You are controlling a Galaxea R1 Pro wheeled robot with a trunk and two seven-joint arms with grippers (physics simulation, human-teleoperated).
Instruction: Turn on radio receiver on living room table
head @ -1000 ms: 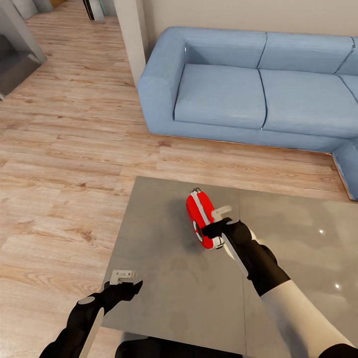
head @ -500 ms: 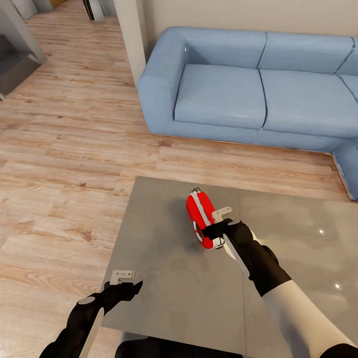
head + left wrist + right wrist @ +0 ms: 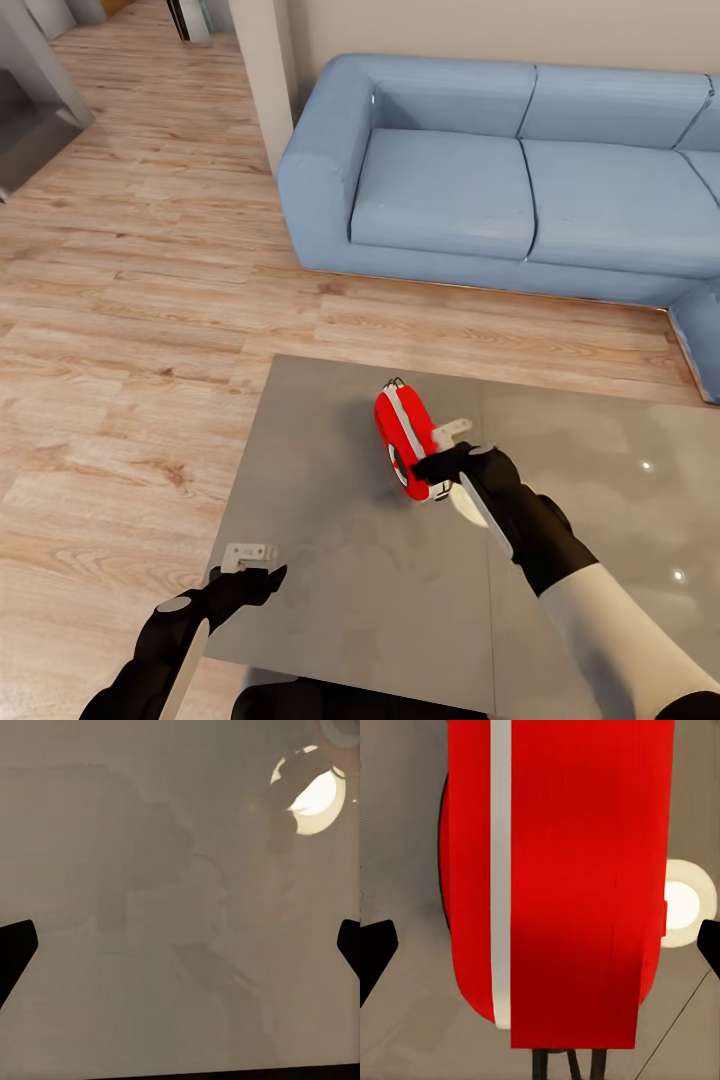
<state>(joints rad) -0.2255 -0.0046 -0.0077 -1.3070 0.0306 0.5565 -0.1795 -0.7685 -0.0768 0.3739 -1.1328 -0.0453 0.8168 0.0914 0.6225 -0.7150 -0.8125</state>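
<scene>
The red radio receiver with its white band lies on the glossy grey-brown table, a little left of the table's middle. My right gripper is open at the radio's near right end, one finger close against its side. In the right wrist view the radio looms between the spread fingertips. My left gripper hangs open over the table's near left edge, well apart from the radio, with bare tabletop below it.
A blue sectional sofa stands beyond the table, across a strip of light wood floor. A beige wall corner rises at the sofa's left end. A ceiling light's reflection glares on the tabletop.
My right gripper has slid slightly to the right along the radio's near end. The radio and the left arm have stayed put.
</scene>
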